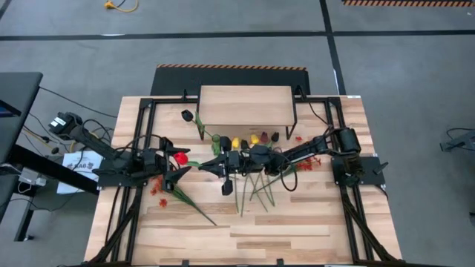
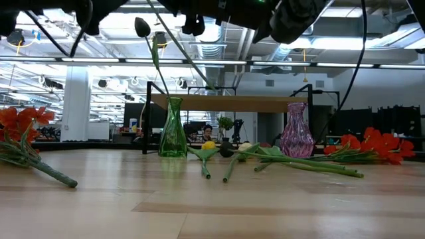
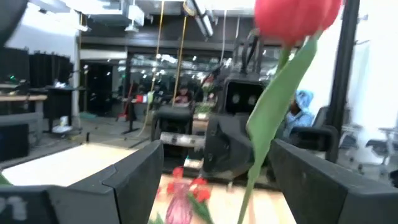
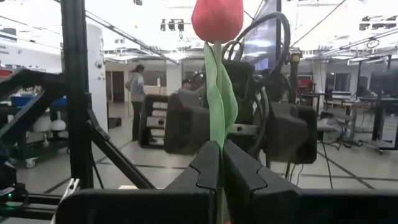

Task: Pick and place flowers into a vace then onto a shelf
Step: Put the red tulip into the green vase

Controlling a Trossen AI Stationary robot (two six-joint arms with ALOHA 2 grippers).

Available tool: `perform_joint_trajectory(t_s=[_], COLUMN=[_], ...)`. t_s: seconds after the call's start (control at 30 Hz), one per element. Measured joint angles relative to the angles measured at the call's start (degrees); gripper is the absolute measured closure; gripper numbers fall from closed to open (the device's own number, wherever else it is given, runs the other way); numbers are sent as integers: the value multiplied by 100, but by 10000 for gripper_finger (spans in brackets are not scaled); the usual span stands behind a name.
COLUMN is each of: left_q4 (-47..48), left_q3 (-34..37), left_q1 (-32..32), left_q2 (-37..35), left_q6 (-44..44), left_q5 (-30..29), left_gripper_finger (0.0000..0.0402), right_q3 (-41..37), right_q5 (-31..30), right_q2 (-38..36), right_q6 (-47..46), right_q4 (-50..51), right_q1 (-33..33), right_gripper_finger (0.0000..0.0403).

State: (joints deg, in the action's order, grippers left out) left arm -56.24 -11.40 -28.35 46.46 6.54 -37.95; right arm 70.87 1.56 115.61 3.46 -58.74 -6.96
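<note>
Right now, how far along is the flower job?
Done: one black tulip stands in the green vase. In hand: the right gripper holds a red tulip by its stem, jaws shut; the left gripper is open around it. Left: loose flowers on the table, the purple vase looks empty, both vases are off the bare shelf.

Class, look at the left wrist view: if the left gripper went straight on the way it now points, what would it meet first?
Most likely the red tulip: its green stem hangs between the left gripper's open fingers. Just beyond it is the right gripper, shut on that stem, though the depth is hard to judge.
</note>
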Motion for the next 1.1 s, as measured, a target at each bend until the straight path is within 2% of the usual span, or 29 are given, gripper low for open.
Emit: perform_joint_trajectory(t_s=[0.1,0.37,1.1], left_q4=[-19,-449,-495], left_q3=[0,-2,-2], left_q1=[109,399,661], left_q2=[167,490,504], left_q6=[-247,-440,-593], left_q5=[108,964,1071], left_gripper_finger=[118,118,118], right_q3=[0,0,0], right_q5=[-2,-2,-7], right_q2=[0,0,0], right_q6=[26,97,105], right_q4=[0,7,129], right_q1=[2,4,24], right_gripper_finger=[399,398,395])
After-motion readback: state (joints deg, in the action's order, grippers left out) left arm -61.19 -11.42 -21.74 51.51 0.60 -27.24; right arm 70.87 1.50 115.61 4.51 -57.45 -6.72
